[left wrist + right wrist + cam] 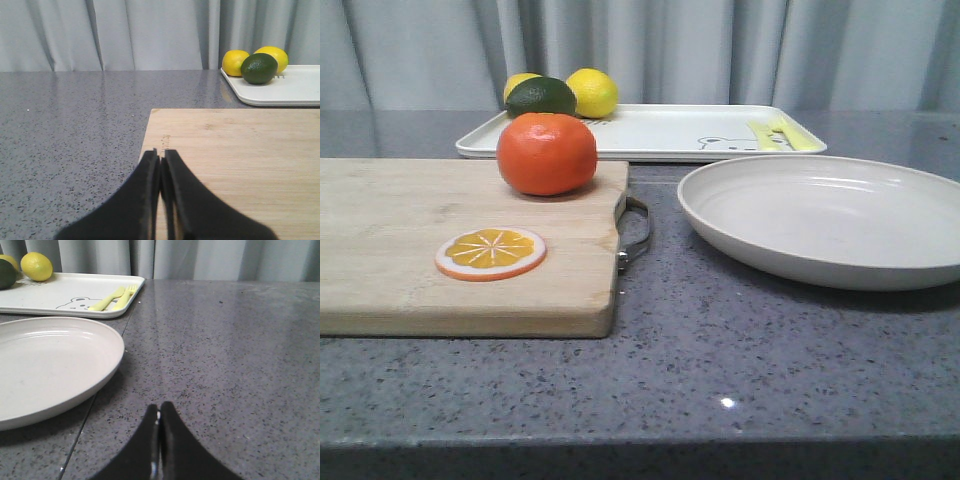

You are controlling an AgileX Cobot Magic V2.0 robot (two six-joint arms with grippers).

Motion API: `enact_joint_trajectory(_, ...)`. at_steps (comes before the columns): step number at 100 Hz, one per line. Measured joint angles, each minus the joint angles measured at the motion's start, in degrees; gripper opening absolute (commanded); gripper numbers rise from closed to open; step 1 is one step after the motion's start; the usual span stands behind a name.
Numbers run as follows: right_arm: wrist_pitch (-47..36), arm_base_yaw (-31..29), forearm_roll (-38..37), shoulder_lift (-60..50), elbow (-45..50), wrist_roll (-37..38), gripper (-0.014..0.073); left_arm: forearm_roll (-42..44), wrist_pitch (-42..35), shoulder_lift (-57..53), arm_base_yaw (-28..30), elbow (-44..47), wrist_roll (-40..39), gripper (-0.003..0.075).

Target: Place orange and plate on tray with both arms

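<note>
Both claws are closed on nothing, the left gripper (161, 165) at the cutting board's (410, 255) near corner and the right gripper (159, 415) over bare counter (230, 365) beside the plate (820, 215), while the orange (547, 152) sits at the board's far edge, just before the tray (660, 130).

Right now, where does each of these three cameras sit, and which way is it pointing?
Front view: low at the table edge, facing forward over the board, orange, plate and tray; no robot parts show.
Left wrist view: on the left arm, over the board's corner; shut left gripper shows.
Right wrist view: on the right arm, beside the plate; shut right gripper shows.
All three share the tray and its lemons.
</note>
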Motion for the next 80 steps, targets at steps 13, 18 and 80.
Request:
enact_joint_trajectory(13,0.0,0.0,0.0,0.0,0.0,0.0,-0.0075,0.0,0.0,0.0,0.0,0.0,0.0,-0.002)
enact_joint_trajectory(18,0.0,0.0,0.0,0.0,0.0,0.0,-0.0075,0.0,0.0,0.0,0.0,0.0,0.0,-0.002)
enact_joint_trajectory(80,-0.78,0.0,0.0,0.0,0.0,0.0,-0.0075,0.0,-0.4,0.0,0.0,0.0,0.0,-0.002)
